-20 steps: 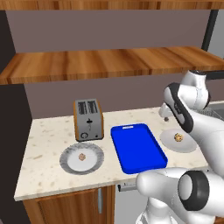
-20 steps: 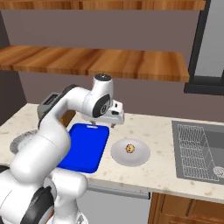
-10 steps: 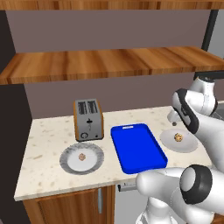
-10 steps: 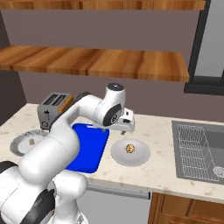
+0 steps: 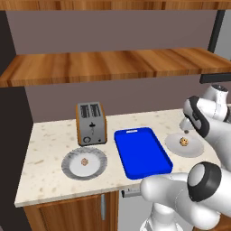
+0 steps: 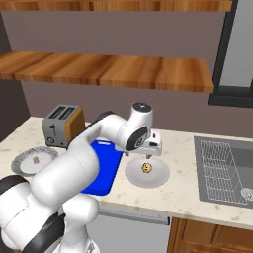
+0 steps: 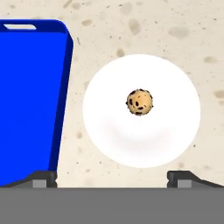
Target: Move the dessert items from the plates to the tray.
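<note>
item: cookie morsel (image 7: 139,102), centred on pale plate (image 7: 109,144), beside blue tray (image 7: 30,100). tool (image 7: 112,177): jaws wide, empty, hovering above. risk: off-centre descent nudges morsel across plate.

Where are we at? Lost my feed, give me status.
Gripper open, above the pale plate. Cookie on it, untouched. Second morsel on ribbed plate. Blue tray empty; path clear.

Speckled stone-look counter (image 5: 49,149), glossy blue plastic tray (image 5: 141,153), wood-grain shelf (image 5: 108,65), brushed-metal toaster (image 5: 91,122).
</note>
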Controlling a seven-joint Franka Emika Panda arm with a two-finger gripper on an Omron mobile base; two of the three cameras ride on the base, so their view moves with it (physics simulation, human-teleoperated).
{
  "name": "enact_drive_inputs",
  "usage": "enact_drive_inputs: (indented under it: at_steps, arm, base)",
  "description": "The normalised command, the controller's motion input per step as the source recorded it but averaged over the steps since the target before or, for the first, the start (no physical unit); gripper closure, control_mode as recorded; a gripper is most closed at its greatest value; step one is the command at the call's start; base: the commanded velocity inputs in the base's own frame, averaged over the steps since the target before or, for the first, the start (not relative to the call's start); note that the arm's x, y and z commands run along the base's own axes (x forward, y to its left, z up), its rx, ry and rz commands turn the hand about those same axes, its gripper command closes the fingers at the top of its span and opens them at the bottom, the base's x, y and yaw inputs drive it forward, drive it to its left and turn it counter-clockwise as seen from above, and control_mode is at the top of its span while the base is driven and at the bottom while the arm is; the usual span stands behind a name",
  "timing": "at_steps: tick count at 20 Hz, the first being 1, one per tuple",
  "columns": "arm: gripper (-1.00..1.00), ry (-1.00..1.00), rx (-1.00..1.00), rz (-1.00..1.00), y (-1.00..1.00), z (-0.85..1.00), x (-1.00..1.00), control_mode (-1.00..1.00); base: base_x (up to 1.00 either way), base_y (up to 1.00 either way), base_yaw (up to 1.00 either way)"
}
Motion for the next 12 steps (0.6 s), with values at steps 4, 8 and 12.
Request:
enact_drive_inputs:
  at_steps: [4, 8, 12]
  arm:
    - [-1.0, 0.0, 0.0, 0.0, -0.19, -0.2, 0.01, -1.0]
    - [-1.0, 0.0, 0.0, 0.0, -0.09, -0.21, 0.01, -1.0]
    - [-1.0, 0.0, 0.0, 0.0, -0.02, -0.22, 0.04, -1.0]
  base:
    - [0.0, 0.0, 0.0]
    - [0.0, 0.0, 0.0]
    - [0.0, 0.0, 0.0]
